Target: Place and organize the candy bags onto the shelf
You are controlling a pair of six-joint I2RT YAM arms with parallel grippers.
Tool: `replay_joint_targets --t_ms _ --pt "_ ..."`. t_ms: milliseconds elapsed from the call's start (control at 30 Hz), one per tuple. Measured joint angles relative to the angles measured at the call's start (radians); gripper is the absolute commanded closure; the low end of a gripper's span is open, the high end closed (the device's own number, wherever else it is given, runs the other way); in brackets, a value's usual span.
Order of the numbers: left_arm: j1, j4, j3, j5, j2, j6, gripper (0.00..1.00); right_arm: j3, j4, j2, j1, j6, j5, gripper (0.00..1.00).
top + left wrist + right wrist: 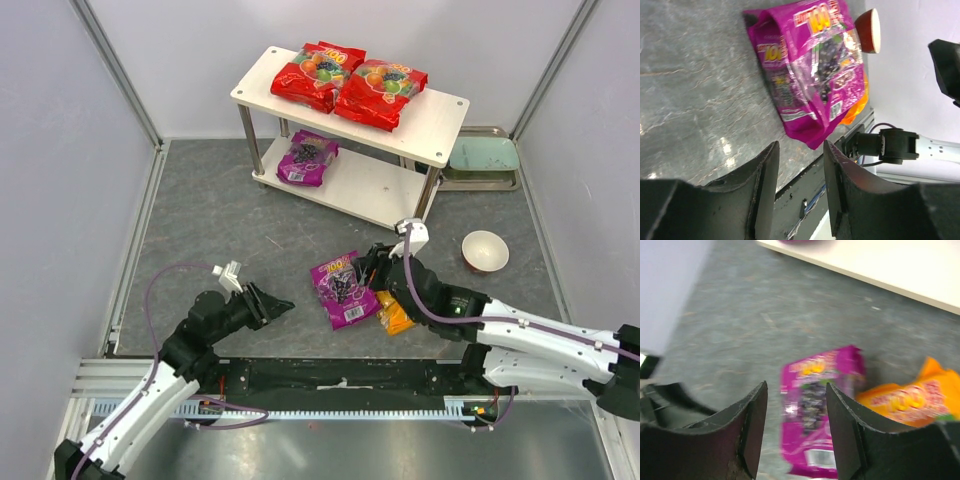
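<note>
The shelf (pixel 440 110) stands at the back. Two red candy bags (pixel 318 72) (pixel 380 93) lie on its top board and a purple bag (pixel 307 158) lies on its lower board. Another purple bag (pixel 342 290) lies on the grey floor, partly over an orange bag (pixel 393 314). My right gripper (pixel 368 266) is open and empty high above the purple bag's far right edge; the purple bag (pixel 815 405) and the orange bag (pixel 910 402) show blurred below it. My left gripper (pixel 283 306) is open and empty, left of the purple bag (pixel 810 65).
A red-and-white bowl (pixel 485 250) sits on the floor to the right. A pale green tray (pixel 483 158) lies behind the shelf's right end. Metal rails (pixel 340 385) run along the near edge and white walls enclose the sides.
</note>
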Motion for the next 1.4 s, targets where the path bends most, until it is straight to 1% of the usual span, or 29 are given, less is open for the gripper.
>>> replay_joint_targets --t_ms 133,233,300,400,500,633,733,767,800,833,867,1000,1100,1167,1267,1400 --pt "0.0 0.002 0.0 0.0 0.097 0.002 0.53 -0.036 -0.093 0.05 -0.098 0.008 0.003 0.37" --pt "0.0 0.002 0.002 0.0 0.171 0.005 0.54 -0.036 -0.106 0.119 -0.137 -0.008 -0.023 0.34" --pt "0.0 0.0 0.002 0.0 0.19 0.008 0.54 -0.036 -0.108 0.159 -0.163 -0.019 -0.046 0.34" --pt "0.0 0.0 0.002 0.001 0.189 0.01 0.54 -0.041 -0.094 0.193 -0.2 -0.03 -0.099 0.34" --pt "0.0 0.0 0.002 0.001 0.179 0.01 0.54 -0.064 -0.045 0.206 -0.234 -0.037 -0.167 0.35" --pt "0.0 0.0 0.002 0.001 0.166 0.01 0.54 -0.095 0.015 0.239 -0.269 -0.038 -0.26 0.39" --pt "0.0 0.0 0.002 0.001 0.162 0.01 0.54 -0.119 0.066 0.26 -0.283 -0.038 -0.326 0.47" --pt "0.0 0.0 0.002 0.001 0.162 0.01 0.54 -0.124 0.077 0.269 -0.286 -0.038 -0.346 0.59" --pt "0.0 0.0 0.002 0.001 0.162 0.009 0.54 -0.125 0.087 0.279 -0.287 -0.039 -0.365 0.67" --pt "0.0 0.0 0.002 0.001 0.161 0.01 0.54 -0.125 0.098 0.289 -0.288 -0.042 -0.379 0.8" --pt "0.0 0.0 0.002 0.002 0.161 0.01 0.54 -0.125 0.106 0.296 -0.289 -0.045 -0.389 1.0" --pt "0.0 0.0 0.002 0.002 0.159 0.01 0.54 -0.125 0.129 0.3 -0.294 -0.046 -0.426 1.0" --pt "0.0 0.001 0.002 0.002 0.159 0.01 0.54 -0.122 0.108 0.263 -0.294 -0.064 -0.435 1.0" --pt "0.0 0.005 0.002 0.002 0.164 0.01 0.54 -0.092 0.049 0.233 -0.294 -0.096 -0.433 1.0" --pt "0.0 0.021 0.002 0.004 0.205 0.011 0.54 -0.001 -0.053 0.226 -0.293 -0.161 -0.423 1.0" --pt "0.0 0.072 0.007 0.015 0.336 0.021 0.54 0.127 -0.187 0.226 -0.285 -0.254 -0.348 1.0"
